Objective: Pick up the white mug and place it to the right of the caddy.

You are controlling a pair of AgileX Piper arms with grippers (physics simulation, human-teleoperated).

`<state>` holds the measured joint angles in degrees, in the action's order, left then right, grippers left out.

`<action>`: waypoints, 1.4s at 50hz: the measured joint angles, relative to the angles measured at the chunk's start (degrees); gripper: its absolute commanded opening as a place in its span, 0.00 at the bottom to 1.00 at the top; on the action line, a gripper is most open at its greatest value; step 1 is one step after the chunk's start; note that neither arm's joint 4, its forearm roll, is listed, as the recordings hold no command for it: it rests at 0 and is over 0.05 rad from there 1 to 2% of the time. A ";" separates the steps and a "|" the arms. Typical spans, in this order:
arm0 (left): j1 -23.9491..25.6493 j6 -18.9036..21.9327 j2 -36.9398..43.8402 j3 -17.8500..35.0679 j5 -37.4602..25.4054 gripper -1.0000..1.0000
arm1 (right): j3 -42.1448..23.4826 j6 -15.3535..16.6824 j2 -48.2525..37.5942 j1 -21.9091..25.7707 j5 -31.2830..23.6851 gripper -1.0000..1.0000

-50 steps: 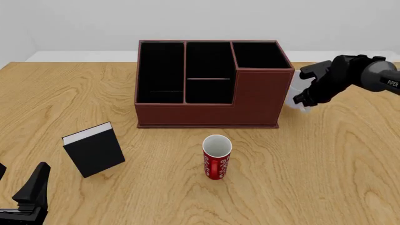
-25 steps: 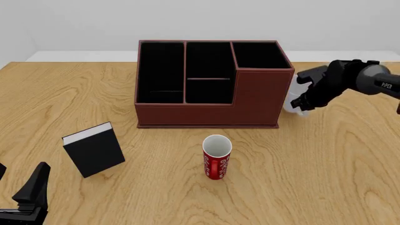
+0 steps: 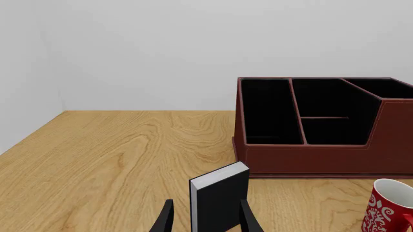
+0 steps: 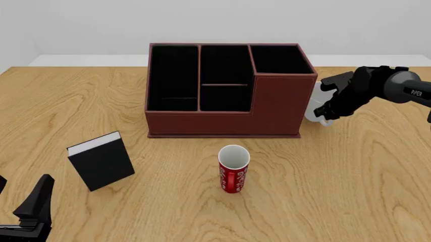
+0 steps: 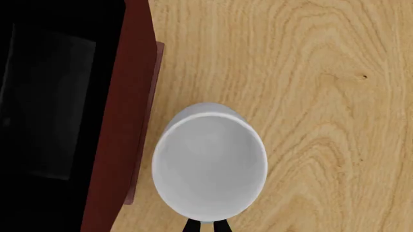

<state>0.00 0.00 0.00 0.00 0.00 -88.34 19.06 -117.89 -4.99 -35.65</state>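
The white mug [image 4: 314, 107] stands just beside the caddy [image 4: 225, 91], against its right-hand wall and near that wall's front corner, as the front view has it. From the right wrist view the white mug [image 5: 208, 162] is seen from above, mouth up and empty, with its rim almost touching the caddy's [image 5: 123, 111] reddish-brown side; whether the two actually touch cannot be told. The mug appears to be on the worktop [image 4: 350, 171] or very close above it, which the views do not settle.

The right gripper [image 4: 328, 103] is over the mug's near-right side. In the right wrist view its two dark fingers [image 5: 192, 226] show only as tips, close together at the mug's rim, seemingly pinching the wall there, so the mug looks grasped by its edge.

The left gripper [image 4: 32, 209] sits low at the near left corner of the worktop, well apart from the task's things. Its fingers [image 3: 164, 220] are spread apart with nothing between them, framing the upright black book [image 3: 219, 195] that stands farther off. A red mug [image 4: 233, 169] with a white pattern stands in front of the caddy, handle towards the camera.
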 measured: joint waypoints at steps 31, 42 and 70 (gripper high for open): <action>0.00 0.00 0.00 0.00 0.00 1.00 | -0.18 -1.04 -1.32 -0.22 0.02 1.00; 0.00 0.00 0.00 0.00 0.00 1.00 | -0.35 -1.15 -1.42 -0.35 -0.08 1.00; 0.00 0.00 0.00 0.00 0.00 1.00 | 1.15 -1.02 0.12 -0.66 0.35 1.00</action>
<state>0.00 0.00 0.00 0.00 0.00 -87.20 18.04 -117.76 -5.66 -35.31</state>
